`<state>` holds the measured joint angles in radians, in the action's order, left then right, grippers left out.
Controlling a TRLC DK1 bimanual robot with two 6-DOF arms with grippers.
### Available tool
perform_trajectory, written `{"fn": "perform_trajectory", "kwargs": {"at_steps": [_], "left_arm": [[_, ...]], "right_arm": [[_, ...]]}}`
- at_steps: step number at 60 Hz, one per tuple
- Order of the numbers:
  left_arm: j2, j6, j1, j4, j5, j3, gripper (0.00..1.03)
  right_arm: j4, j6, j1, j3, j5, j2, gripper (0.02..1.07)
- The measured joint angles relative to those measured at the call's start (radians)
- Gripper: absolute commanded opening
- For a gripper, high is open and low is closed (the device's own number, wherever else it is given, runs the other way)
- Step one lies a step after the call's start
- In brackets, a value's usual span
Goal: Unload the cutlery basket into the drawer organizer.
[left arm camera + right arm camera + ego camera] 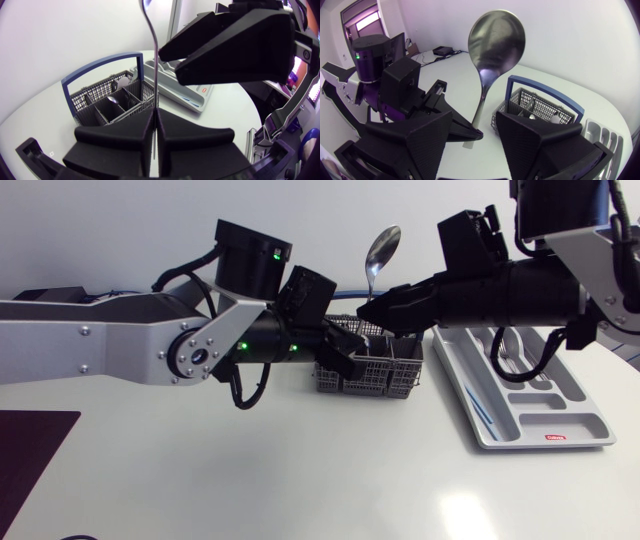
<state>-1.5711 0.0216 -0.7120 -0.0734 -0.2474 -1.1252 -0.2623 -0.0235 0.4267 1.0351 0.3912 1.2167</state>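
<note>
A silver spoon [382, 245] stands upright above the grey wire cutlery basket [370, 375], bowl up. My left gripper [155, 125] is shut on the lower end of its handle [152, 50]. My right gripper [474, 145] is open, one broad finger on each side of the spoon [497, 40] without touching it. In the head view the right gripper [385, 305] reaches in from the right at mid-handle, and the left gripper [352, 352] sits just over the basket. More cutlery lies in the basket [107, 97]. The grey drawer organizer [560, 405] lies to the basket's right.
The organizer [175, 90] holds a piece of cutlery [505, 350] at its far end and a thin blue item [478, 405] in its left slot. The basket [540, 107] has a blue handle. A dark mat [30, 450] lies at the table's front left.
</note>
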Motion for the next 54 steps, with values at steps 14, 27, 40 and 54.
{"fn": "perform_trajectory", "kwargs": {"at_steps": [14,27,40,54], "left_arm": [[-0.003,-0.003,0.0,-0.007,0.003,0.0,0.03],[-0.012,-0.008,0.0,-0.007,0.003,0.0,0.03],[-0.012,-0.023,0.0,-0.014,0.018,0.0,0.03],[-0.014,-0.026,0.0,-0.018,0.022,0.0,0.09]], "right_arm": [[0.013,-0.018,0.0,0.049,-0.031,0.052,0.48],[0.035,-0.035,-0.002,0.07,-0.053,0.08,0.27],[0.035,-0.037,-0.002,0.07,-0.052,0.084,0.18],[0.035,-0.05,-0.002,0.07,-0.044,0.087,0.1]]}}
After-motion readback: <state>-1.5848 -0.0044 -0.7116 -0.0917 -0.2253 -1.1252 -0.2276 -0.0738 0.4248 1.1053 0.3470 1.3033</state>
